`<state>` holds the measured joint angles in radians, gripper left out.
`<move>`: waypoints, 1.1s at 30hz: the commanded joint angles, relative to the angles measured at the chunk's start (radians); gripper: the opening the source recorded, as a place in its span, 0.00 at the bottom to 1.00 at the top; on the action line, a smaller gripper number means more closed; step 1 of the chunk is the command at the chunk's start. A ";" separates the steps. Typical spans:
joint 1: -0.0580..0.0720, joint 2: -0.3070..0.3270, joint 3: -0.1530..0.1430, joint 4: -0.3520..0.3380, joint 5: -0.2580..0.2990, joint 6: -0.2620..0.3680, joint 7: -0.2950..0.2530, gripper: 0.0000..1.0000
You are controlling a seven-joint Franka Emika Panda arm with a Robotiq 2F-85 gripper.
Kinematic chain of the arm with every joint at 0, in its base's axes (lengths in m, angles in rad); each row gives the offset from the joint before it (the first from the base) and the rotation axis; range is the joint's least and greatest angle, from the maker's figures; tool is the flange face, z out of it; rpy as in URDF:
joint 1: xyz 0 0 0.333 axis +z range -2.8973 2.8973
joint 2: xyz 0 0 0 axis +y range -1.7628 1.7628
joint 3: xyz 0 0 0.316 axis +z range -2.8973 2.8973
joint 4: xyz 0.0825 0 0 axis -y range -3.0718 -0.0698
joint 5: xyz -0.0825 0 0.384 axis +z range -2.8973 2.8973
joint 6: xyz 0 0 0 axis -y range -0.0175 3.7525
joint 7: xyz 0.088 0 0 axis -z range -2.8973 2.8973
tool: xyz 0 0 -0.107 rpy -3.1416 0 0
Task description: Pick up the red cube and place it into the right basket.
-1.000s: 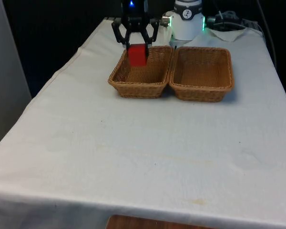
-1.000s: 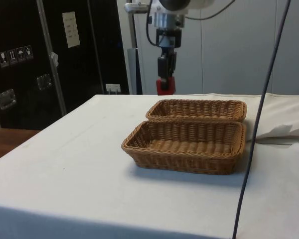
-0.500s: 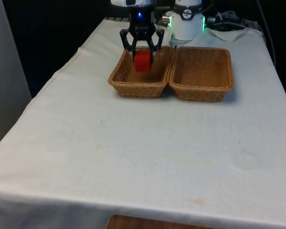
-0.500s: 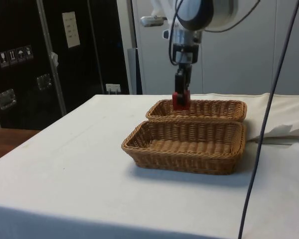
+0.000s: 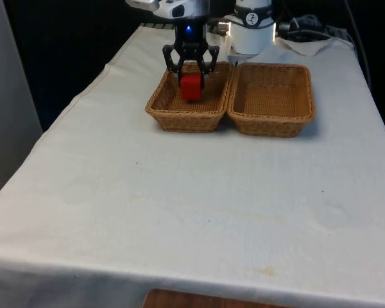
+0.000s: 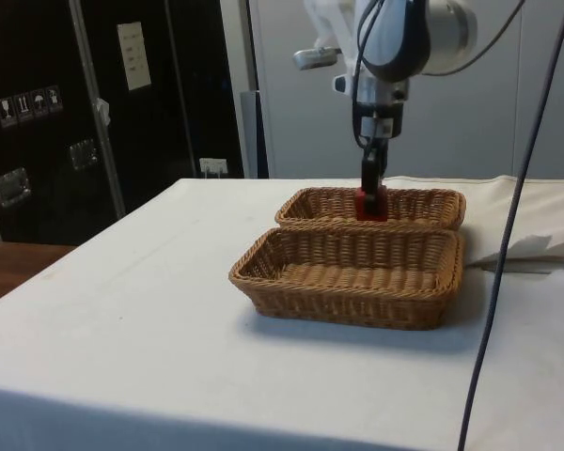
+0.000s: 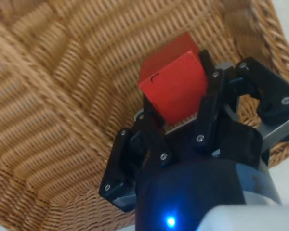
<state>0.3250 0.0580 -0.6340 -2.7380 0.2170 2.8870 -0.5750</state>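
The red cube (image 5: 191, 86) is held between the fingers of my black gripper (image 5: 191, 82), which is shut on it. It hangs inside the wicker basket (image 5: 163, 101) at the front view's left, low over its woven floor. In the side view the red cube (image 6: 372, 203) dips just below the rim of the far basket (image 6: 423, 199), with the gripper (image 6: 371, 199) coming straight down onto it. The wrist view has the cube (image 7: 172, 85) pinched between both fingers over the basket's weave (image 7: 62, 96). The second wicker basket (image 5: 305, 96), at the front view's right, holds nothing.
The two baskets stand side by side, touching, near the robot's end of the table. White cloth (image 5: 192, 192) stretches open in front of them. A dark cable (image 6: 508, 225) hangs down near the side camera, and crumpled cloth (image 6: 536, 246) lies beyond the baskets.
The gripper has carried the red cube from above the left basket's near end down into that basket, moving lower and a little towards the basket's middle.
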 commanded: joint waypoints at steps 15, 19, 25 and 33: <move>-0.002 0.005 -0.010 -0.008 0.002 0.004 -0.023 0.28; -0.002 0.007 -0.011 -0.008 0.001 0.003 -0.022 0.66; -0.002 0.008 -0.011 -0.007 -0.001 0.001 -0.021 1.00; -0.001 0.004 -0.010 -0.004 -0.001 0.001 -0.017 1.00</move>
<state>0.3240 0.0560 -0.6420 -2.7390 0.2160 2.8870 -0.5870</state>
